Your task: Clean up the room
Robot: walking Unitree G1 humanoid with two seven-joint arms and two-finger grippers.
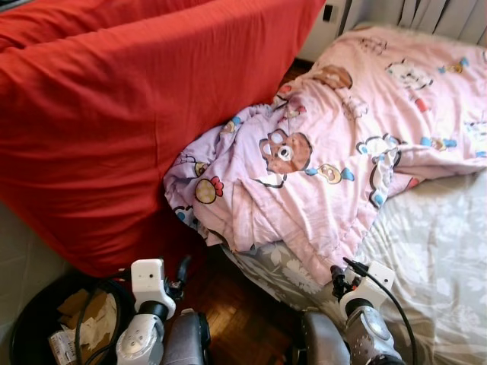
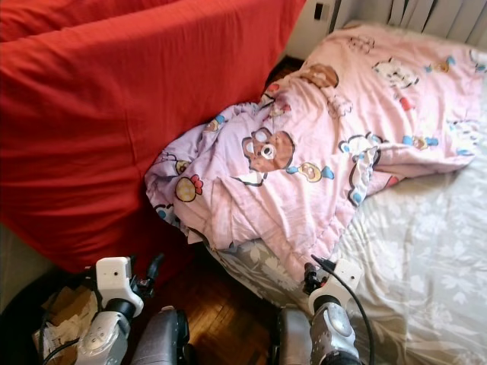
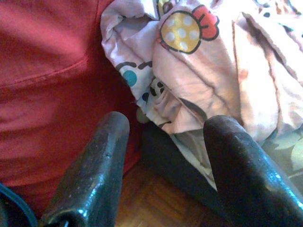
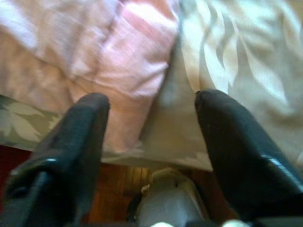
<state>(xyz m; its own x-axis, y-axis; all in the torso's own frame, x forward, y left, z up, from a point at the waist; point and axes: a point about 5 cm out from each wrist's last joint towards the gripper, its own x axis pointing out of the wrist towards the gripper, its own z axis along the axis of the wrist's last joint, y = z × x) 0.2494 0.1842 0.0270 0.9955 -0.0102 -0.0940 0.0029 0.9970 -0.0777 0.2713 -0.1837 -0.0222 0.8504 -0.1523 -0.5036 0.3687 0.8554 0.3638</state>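
Pink cartoon-print duvet (image 1: pixel 342 144) lies crumpled (corner overhanging) on the bed (image 1: pixel 441 251).

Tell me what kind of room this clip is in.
Most likely a bedroom: a rumpled pink cartoon-print duvet lies on a bed with a grey floral sheet, beside something draped in a red cover, over wooden flooring.

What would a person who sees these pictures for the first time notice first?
First, the big red cover draped over furniture on the robot's left. Next, the crumpled pink cartoon duvet, bunched at the bed's corner and hanging over the edge of the grey floral sheet. Low in front, the left claw and right claw both stand open near that overhanging corner.
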